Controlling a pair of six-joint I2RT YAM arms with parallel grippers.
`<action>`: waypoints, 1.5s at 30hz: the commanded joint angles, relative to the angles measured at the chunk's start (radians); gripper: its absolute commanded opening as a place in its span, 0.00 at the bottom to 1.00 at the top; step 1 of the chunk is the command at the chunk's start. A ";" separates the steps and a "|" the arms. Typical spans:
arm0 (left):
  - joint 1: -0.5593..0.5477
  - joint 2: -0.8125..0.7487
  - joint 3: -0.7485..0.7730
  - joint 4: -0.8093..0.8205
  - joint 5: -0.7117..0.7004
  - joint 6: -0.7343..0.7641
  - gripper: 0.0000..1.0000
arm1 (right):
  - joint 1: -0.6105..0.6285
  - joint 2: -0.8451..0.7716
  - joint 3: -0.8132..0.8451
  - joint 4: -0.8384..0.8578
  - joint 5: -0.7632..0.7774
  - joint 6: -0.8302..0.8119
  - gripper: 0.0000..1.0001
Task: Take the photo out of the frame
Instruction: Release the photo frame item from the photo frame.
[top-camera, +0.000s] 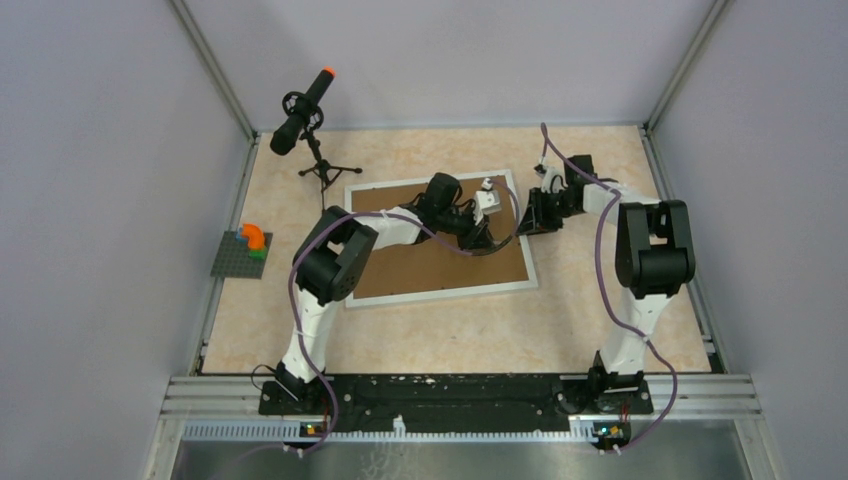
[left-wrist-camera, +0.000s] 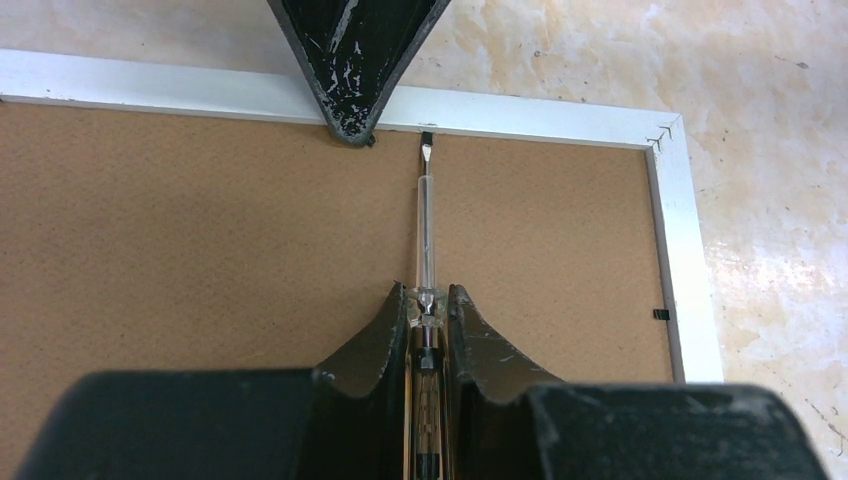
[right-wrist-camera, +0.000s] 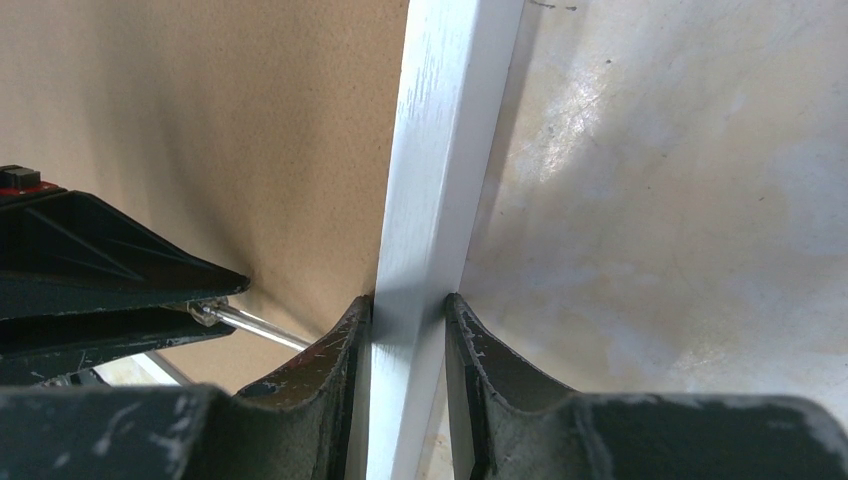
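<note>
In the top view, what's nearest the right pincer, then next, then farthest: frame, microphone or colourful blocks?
1. The frame, gripped by the right pincer itself.
2. The microphone, back left on its stand.
3. The colourful blocks, far left edge.

The frame (top-camera: 440, 294) lies flat, back up, on the worktop (top-camera: 420, 345), between the middle and the far edge. The backing board (top-camera: 430, 265) sits inside its border. The left gripper (left-wrist-camera: 430, 295) is over the board's right part, with a screwdriver (left-wrist-camera: 427, 230) between its fingers. The shaft runs along the board to a small tab (left-wrist-camera: 427, 136) on the inner edge of the frame's right border. The right gripper (right-wrist-camera: 408, 305) straddles that border just beside the tip, one finger on the board side and one outside. A microphone (top-camera: 300, 115) on a tripod (top-camera: 322, 170) stands by the far left corner. A baseplate (top-camera: 232, 262) lies at the left edge, with bricks (top-camera: 254, 238) on its far right part.
</note>
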 joint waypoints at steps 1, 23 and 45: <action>-0.124 0.012 0.081 0.091 -0.005 0.034 0.00 | 0.072 0.105 -0.062 -0.040 0.082 0.003 0.00; -0.196 0.000 0.214 0.241 0.044 -0.115 0.00 | 0.072 0.105 -0.081 -0.030 0.081 0.016 0.00; -0.080 -0.193 0.046 0.198 0.032 -0.176 0.00 | 0.013 0.016 0.128 -0.193 0.052 -0.118 0.51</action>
